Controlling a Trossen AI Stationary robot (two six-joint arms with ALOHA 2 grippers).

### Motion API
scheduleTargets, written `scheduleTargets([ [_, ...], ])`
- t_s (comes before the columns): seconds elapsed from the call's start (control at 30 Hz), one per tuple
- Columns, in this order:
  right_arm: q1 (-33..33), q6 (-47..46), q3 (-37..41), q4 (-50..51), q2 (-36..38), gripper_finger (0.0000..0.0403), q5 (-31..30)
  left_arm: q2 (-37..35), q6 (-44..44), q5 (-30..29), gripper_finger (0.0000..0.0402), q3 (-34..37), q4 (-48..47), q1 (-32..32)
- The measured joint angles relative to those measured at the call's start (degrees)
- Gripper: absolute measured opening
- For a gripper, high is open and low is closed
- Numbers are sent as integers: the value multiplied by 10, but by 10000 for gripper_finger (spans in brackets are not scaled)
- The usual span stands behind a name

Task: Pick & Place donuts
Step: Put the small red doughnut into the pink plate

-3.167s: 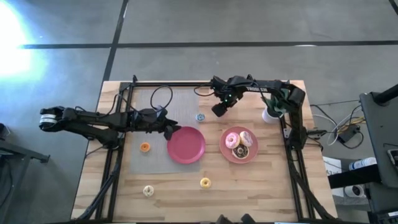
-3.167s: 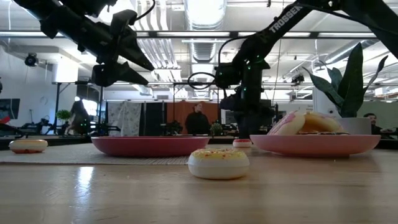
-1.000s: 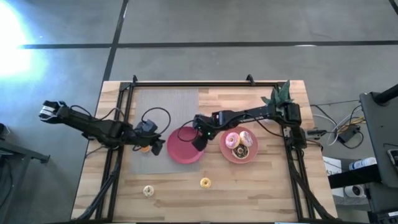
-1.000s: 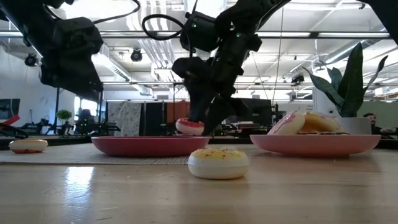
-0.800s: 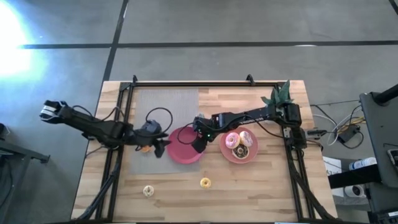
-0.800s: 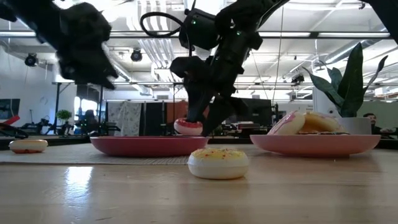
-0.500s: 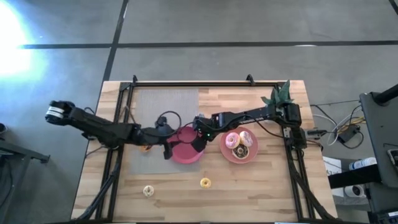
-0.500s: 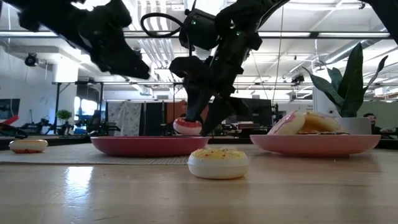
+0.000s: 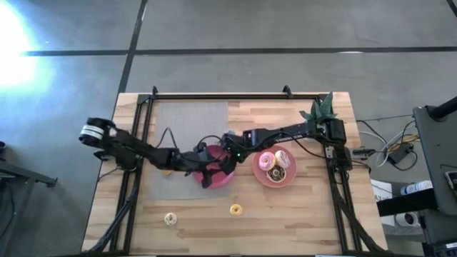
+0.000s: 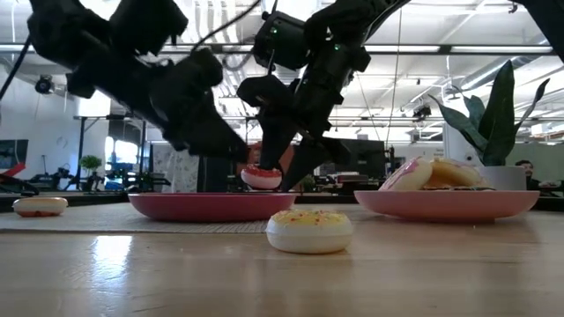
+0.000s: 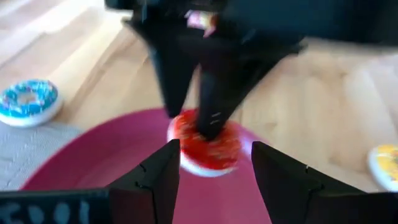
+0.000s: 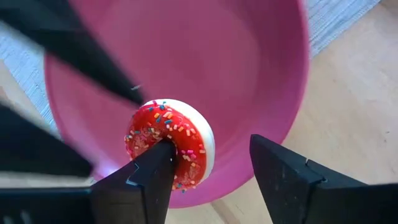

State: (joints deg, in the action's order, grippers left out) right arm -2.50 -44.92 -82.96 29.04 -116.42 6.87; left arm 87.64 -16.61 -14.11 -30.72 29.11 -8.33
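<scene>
The red donut [image 12: 171, 144], frosted and sprinkled, hangs above the red plate [image 9: 227, 179]. My right gripper [image 12: 210, 144] reaches in over the plate from the table's right, fingers open and pointing down. My left gripper [image 11: 216, 160] comes from the table's left, low over the plate and open. Its fingertips stand on either side of the red donut [image 11: 205, 144] without visibly touching it. The blue donut [image 11: 26, 102] lies flat on the wood beyond the plate. The yellow donut [image 9: 235, 209] and the cream donut [image 9: 170, 218] lie near the table's near edge. My right gripper carries the red donut on one finger [image 12: 155, 171], whose tip sits in the donut's hole [image 12: 166, 144]. The other finger [image 12: 280, 168] stands apart from the rim. The fingers come from above. The donut hangs tilted and lifted clear of the plate [image 10: 262, 178].
The pink plate [image 9: 257, 173] to the right holds the three larger donuts. A potted plant [image 9: 319, 113] stands at the far right corner. A grey mat [image 9: 189, 121] covers the far left part of the table. Bare wood lies along the near edge.
My left gripper has swept from the mat, beside the orange donut, toward the table's right and across the red plate, up to the red donut. My right gripper and the donut on it have moved over the red plate.
</scene>
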Motion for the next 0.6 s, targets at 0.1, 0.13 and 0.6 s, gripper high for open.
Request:
scheduleTargets([
  [0.1, 1, -2, 0, -2, 1, 196, 11, 28, 0, 0, 172, -1, 3, 6],
  [0.13, 2, -2, 0, -2, 1, 196, 12, 35, 0, 1, 172, -2, 5, 7],
  [0.6, 1, 26, 0, 22, 20, 196, -9, 39, -29, 4, 172, -19, -19, 9],
])
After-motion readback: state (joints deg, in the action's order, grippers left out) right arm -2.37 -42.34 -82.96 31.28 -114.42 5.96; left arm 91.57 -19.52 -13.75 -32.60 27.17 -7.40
